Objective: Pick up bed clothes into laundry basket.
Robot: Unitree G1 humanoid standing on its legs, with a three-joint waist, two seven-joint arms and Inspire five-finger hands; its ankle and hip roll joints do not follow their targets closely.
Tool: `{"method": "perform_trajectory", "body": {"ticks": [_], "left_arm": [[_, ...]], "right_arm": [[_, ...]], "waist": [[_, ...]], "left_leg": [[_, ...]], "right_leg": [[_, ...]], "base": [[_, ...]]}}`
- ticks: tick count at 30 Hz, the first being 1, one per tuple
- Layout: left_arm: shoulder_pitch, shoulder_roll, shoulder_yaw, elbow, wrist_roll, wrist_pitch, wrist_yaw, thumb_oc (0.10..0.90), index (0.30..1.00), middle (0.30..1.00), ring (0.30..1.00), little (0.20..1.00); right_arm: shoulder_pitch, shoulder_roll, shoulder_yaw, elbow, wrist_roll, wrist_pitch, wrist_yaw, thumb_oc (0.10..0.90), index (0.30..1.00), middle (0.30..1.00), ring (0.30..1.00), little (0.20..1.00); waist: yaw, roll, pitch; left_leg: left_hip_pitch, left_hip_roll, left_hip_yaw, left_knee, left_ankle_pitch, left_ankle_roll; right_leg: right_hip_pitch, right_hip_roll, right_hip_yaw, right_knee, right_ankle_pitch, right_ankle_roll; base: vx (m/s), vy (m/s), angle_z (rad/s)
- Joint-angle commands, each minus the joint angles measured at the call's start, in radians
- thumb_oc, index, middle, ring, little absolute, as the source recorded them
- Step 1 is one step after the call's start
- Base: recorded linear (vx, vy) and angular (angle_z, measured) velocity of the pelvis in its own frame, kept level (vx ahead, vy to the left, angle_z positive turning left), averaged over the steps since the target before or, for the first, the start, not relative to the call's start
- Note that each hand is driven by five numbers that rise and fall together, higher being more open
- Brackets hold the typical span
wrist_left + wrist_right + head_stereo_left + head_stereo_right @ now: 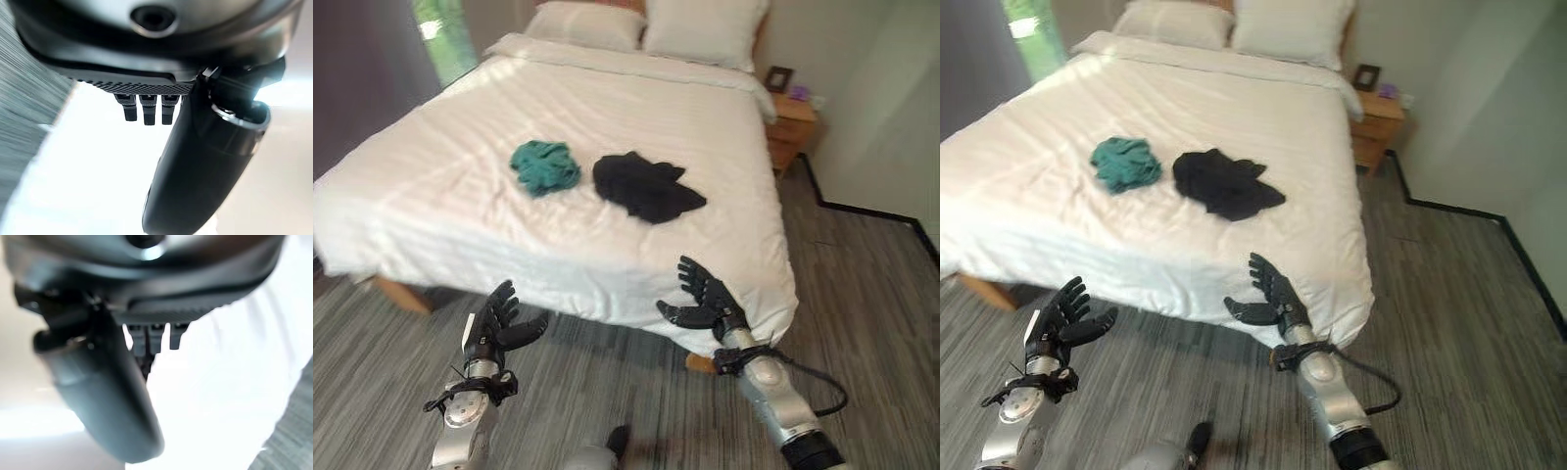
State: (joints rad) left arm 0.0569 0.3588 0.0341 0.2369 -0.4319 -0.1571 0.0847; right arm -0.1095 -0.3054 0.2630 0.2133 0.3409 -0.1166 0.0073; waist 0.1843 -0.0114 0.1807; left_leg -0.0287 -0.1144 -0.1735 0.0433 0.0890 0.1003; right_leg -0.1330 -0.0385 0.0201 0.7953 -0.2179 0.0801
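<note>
Two garments lie on the white bed (460, 186): a crumpled teal one (544, 165) and, just to its right, a black one (644, 186). Both sit near the middle of the mattress, well beyond my hands. My left hand (496, 326) hovers open over the floor in front of the bed's near edge, holding nothing. My right hand (707, 299) is open too, fingers spread, close to the hanging sheet at the bed's near right corner. In the wrist views the left thumb (205, 161) and the right thumb (98, 391) stand straight against white bedding.
Two pillows (646, 24) rest at the head of the bed. A wooden nightstand (790, 127) with small items stands at the far right beside the wall. Grey striped carpet (862, 294) covers the floor to the right and in front of the bed.
</note>
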Motion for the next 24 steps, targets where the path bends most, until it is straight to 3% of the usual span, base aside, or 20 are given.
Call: {"method": "perform_trajectory", "body": {"ticks": [1,4,6,7,9,11,13,17,20,24], "left_arm": [[-0.003,0.091,0.021,-0.156,-0.024,-0.124,-0.048,0.800,0.900,0.900,0.900,0.900],[-0.038,0.116,-0.023,-0.160,-0.021,-0.125,-0.064,0.800,0.900,0.900,0.900,0.900],[-0.055,0.121,-0.051,-0.152,-0.012,-0.122,-0.073,0.800,0.900,0.900,0.900,0.900],[-0.056,0.119,-0.051,-0.152,-0.011,-0.122,-0.072,0.800,0.900,0.900,0.900,0.900],[-0.026,0.094,-0.065,-0.165,-0.059,-0.128,-0.101,0.800,0.900,0.900,0.900,0.900],[0.000,0.097,-0.105,-0.180,-0.098,-0.125,-0.120,0.800,0.900,0.900,0.900,0.900],[0.019,0.115,-0.133,-0.179,-0.115,-0.109,-0.140,0.800,0.900,0.900,0.900,0.900],[0.043,0.136,-0.152,-0.201,-0.141,-0.097,-0.158,0.800,0.900,0.900,0.900,0.900],[0.061,0.144,-0.177,-0.203,-0.167,-0.083,-0.167,0.800,0.900,0.900,0.900,0.900],[0.064,0.153,-0.205,-0.207,-0.177,-0.074,-0.182,0.800,0.900,0.900,0.900,0.900]], "right_arm": [[-0.119,-0.080,-0.111,-0.103,-0.031,-0.096,0.012,0.800,0.900,0.900,0.900,0.900],[-0.199,-0.194,-0.144,-0.100,-0.042,-0.098,-0.026,0.800,0.900,0.900,0.900,0.900],[-0.265,-0.288,-0.154,-0.077,-0.056,-0.091,-0.040,0.800,0.900,0.900,0.900,0.900],[-0.270,-0.291,-0.152,-0.072,-0.055,-0.093,-0.040,0.800,0.900,0.900,0.900,0.900],[-0.393,-0.448,-0.134,0.042,-0.086,-0.087,-0.051,0.800,0.900,0.900,0.900,0.900],[-0.546,-0.546,-0.040,0.279,-0.096,-0.065,-0.074,0.800,0.900,0.900,0.900,0.900],[-0.694,-0.587,0.064,0.407,-0.108,-0.039,-0.069,0.800,0.900,0.900,0.900,0.900],[-0.831,-0.579,0.164,0.565,-0.105,-0.026,-0.061,0.800,0.900,0.900,0.900,0.900],[-0.947,-0.563,0.294,0.709,-0.197,-0.005,-0.050,0.800,0.900,0.900,0.900,0.900],[-0.987,-0.518,0.361,0.781,-0.282,0.013,-0.047,0.800,0.900,0.900,0.900,0.900]], "waist": [[-0.020,-0.009,-0.078],[-0.044,-0.042,-0.078],[-0.030,-0.064,-0.083],[-0.029,-0.062,-0.079],[-0.004,-0.090,-0.112],[0.016,-0.100,-0.127],[0.013,-0.098,-0.123],[0.009,-0.092,-0.120],[0.018,-0.091,-0.119],[0.017,-0.082,-0.116]], "left_leg": [[0.071,0.072,-0.098,-0.078,-0.026,-0.049],[0.111,0.053,-0.149,-0.098,-0.062,-0.061],[0.111,0.050,-0.160,-0.076,-0.076,-0.068],[0.113,0.050,-0.159,-0.073,-0.079,-0.068],[0.106,0.053,-0.169,-0.068,-0.083,-0.083],[0.116,0.064,-0.186,-0.083,-0.088,-0.091],[0.119,0.071,-0.190,-0.093,-0.087,-0.094],[0.115,0.075,-0.197,-0.095,-0.087,-0.098],[0.111,0.080,-0.210,-0.116,-0.082,-0.102],[0.098,0.078,-0.221,-0.130,-0.072,-0.104]], "right_leg": [[-0.018,-0.043,-0.026,-0.428,0.309,0.035],[0.005,-0.012,0.025,-0.717,0.313,0.058],[0.056,-0.012,0.045,-0.754,0.328,0.071],[0.062,-0.012,0.046,-0.761,0.331,0.072],[0.124,-0.014,0.037,-0.832,0.320,0.050],[0.146,-0.009,0.009,-0.851,0.314,0.039],[0.150,0.000,0.006,-0.853,0.312,0.031],[0.147,0.007,0.008,-0.851,0.306,0.022],[0.147,0.010,0.002,-0.864,0.306,0.020],[0.140,0.009,0.000,-0.872,0.306,0.020]], "base": [[0.44,-0.064,0.48],[0.36,-0.101,0.69],[0.19,-0.126,0.63],[0.19,-0.160,0.67],[0.21,-0.134,0.51],[0.17,-0.099,0.10],[0.09,-0.074,0.03],[0.06,-0.031,0.19],[0.06,-0.014,-0.05],[0.03,0.013,0.06]]}}
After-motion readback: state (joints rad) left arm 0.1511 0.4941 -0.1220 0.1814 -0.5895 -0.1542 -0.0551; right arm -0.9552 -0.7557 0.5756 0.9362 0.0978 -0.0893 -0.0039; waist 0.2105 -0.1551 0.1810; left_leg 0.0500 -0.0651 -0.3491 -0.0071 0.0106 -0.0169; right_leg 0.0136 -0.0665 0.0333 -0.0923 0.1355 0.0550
